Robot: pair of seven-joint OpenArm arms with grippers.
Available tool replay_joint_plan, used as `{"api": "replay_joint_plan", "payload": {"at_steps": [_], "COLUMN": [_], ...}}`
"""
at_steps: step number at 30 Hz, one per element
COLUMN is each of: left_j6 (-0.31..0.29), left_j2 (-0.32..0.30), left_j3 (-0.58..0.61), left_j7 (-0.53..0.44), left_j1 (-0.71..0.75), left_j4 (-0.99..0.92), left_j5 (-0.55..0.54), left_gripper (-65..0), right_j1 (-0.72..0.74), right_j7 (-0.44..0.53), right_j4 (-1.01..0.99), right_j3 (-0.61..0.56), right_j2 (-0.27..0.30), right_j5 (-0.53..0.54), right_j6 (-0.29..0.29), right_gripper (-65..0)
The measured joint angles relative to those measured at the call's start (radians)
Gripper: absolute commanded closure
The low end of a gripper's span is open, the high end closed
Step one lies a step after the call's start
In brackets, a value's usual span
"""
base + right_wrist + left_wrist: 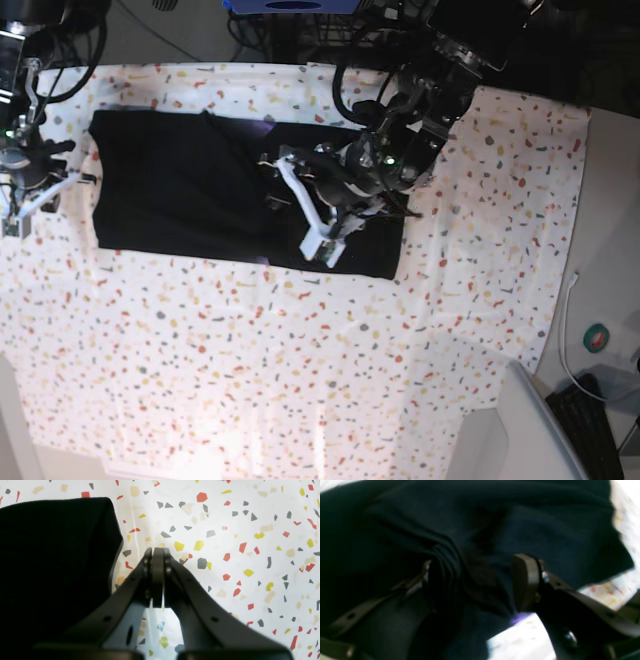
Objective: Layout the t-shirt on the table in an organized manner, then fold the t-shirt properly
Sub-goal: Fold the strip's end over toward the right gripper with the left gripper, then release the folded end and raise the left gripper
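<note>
Grey floor (pixel 610 210) to one side; a white cable (pixel 566 330) trails across it; dark cables (pixel 190 35) beyond.

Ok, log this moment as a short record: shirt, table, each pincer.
t-shirt: black, spread lengthwise across the far part of the table, bunched where the left arm works
table: white speckled cloth, near part bare
left pincer: jaws apart, gathered folds of the t-shirt between them
right pincer: jaws together, nothing held, over the cloth beside the t-shirt's edge
</note>
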Motion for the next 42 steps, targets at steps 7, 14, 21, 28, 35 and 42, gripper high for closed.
{"api": "replay_joint_plan", "payload": {"at_steps": [7, 14, 21, 28, 35, 42], "left_j6": [-0.024, -0.01, -0.011, -0.163, -0.165, -0.166], "left_j2": [0.031, -0.176, -0.202, -0.182, -0.15, -0.148], "left_j3": [0.179, -0.255, -0.793, -0.813, -0.673, -0.431], "left_j7": [0.003, -0.002, -0.011, -0.006, -0.071, -0.238], "left_j1": [-0.031, 0.196, 0.259, 0.218, 0.12, 0.045], "left_j4": [0.031, 0.224, 0.069, -0.034, -0.123, -0.288], "left_j5": [-0.015, -0.007, 0.0, -0.003, 0.005, 0.0], "left_gripper": [-38.7, -26.8, 0.0, 0.0, 0.0, 0.0], "right_j1": [0.0, -0.003, -0.019, 0.063, 0.095, 0.069], "right_j7": [-0.001, -0.008, -0.228, -0.357, -0.348, -0.324], "right_j4": [0.0, 0.011, 0.034, -0.091, -0.277, -0.233], "right_j3": [0.003, 0.017, 0.193, 0.22, 0.199, 0.058], "right_j2": [0.001, -0.034, -0.044, -0.038, -0.001, -0.031], "right_j5": [0.0, 0.023, 0.432, 0.457, 0.462, 0.482], "right_j6": [0.0, 0.0, 0.168, 0.346, 0.354, 0.354], "right_gripper": [0.0, 0.0, -58.5, -55.8, -55.2, -55.1]}}
